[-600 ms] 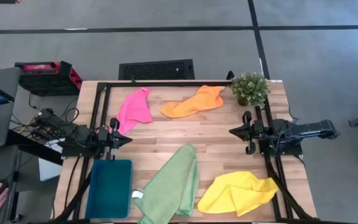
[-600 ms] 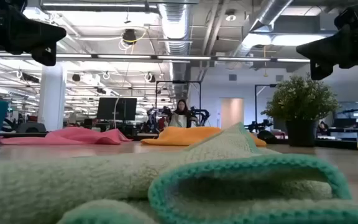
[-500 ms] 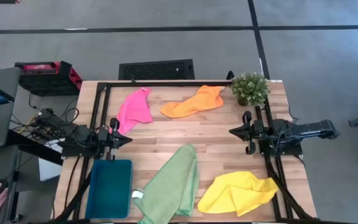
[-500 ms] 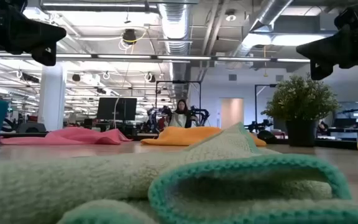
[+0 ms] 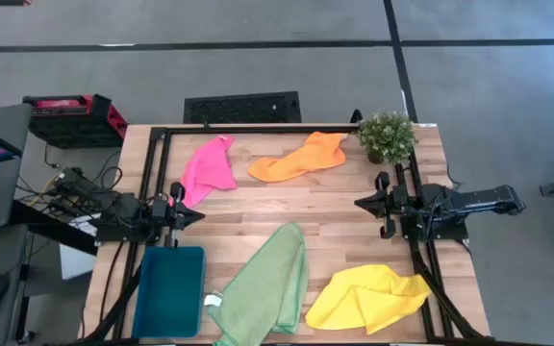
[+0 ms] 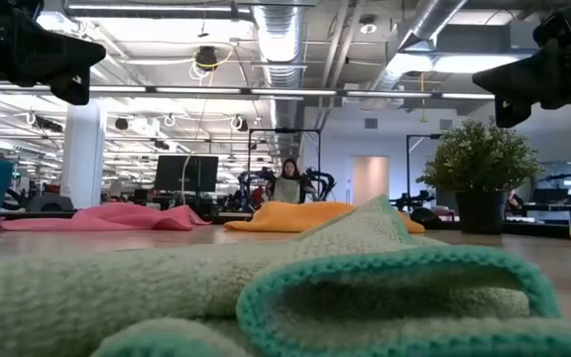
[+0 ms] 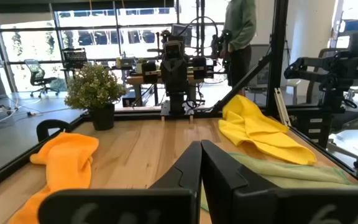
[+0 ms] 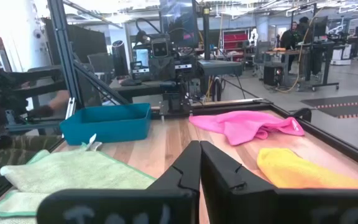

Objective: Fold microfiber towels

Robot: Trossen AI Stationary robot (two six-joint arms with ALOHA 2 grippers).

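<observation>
Nothing on the table has shifted since the earlier frames; only a person's hand that showed at the lower left edge of the high view is gone. The four towels lie unfolded on the wooden table [image 5: 354, 197]: the pink towel [image 5: 209, 168] and the orange towel [image 5: 301, 159] at the far side, the green towel [image 5: 269, 284] at the near middle, and the yellow towel [image 5: 368, 298] at the near right. A teal bin [image 5: 169, 290] sits near the left corner, just beside the green towel, and a small potted plant [image 5: 386, 136] stands at the far right corner next to the orange towel. The low view is filled by the green towel's rumpled edge and shows a person [image 6: 288, 183] seated far behind the table, which the high view misses. The right wrist view shows another person's arm [image 8: 48, 107] beyond the bin. The left gripper [image 5: 196, 215] hangs at the left edge, above the bin, its fingers pressed together and holding nothing. The right gripper [image 5: 360, 203] waits at the right edge, facing inward, its fingers likewise closed on nothing.
</observation>
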